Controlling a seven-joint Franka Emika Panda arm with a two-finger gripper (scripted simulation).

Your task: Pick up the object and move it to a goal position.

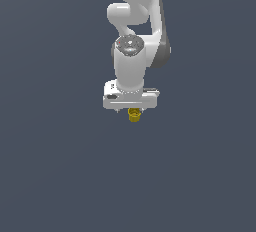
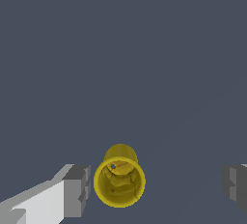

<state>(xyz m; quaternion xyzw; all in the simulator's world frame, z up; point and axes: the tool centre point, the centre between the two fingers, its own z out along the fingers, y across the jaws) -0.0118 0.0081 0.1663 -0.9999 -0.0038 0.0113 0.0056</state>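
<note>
Yellow cup point(image 2: 119, 181) between spread fingers point(image 2: 76, 190) of white gripper point(image 1: 131, 110), nearer one pad, untouched; bare grey floor point(image 1: 55, 166) all round.

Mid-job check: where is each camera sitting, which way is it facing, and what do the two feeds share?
Exterior view: off the arm, looking down steeply on the plain grey floor; shows the white Panda arm and its gripper over the small yellow cup-like cylinder.
Wrist view: on the wrist, looking along the gripper into the cylinder's open mouth; grey-padded fingers stand either side, not touching.
Shared: cylinder, gripper, floor.
</note>
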